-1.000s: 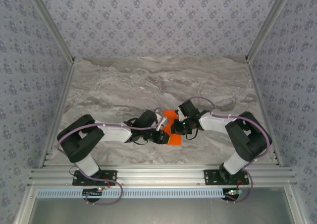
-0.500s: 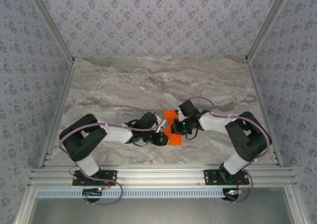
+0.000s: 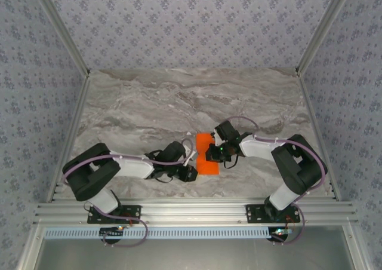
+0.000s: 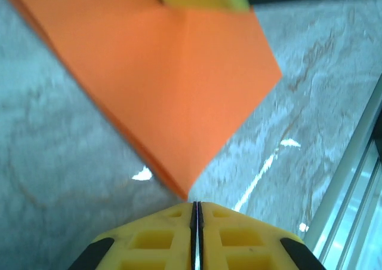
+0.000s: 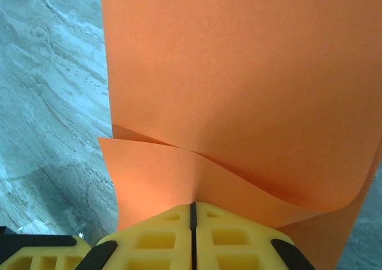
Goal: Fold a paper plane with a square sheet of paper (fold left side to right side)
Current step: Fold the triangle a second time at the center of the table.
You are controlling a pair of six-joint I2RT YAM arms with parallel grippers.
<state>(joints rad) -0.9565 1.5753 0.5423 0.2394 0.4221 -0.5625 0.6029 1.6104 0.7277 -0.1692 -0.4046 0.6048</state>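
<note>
Right tool (image 5: 192, 205) pinches paper (image 5: 239, 73); left tool (image 4: 196, 204) closed.

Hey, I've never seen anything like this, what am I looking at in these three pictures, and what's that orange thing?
These are robots: a left arm and right arm bolted to a marble table. The wide picture looks down from above; the two close-ups come from a camera on each wrist. A folded orange paper lies on the table. The right hand is closed, pinching the paper's edge. The left hand is closed too, empty, just short of a paper corner.
</note>
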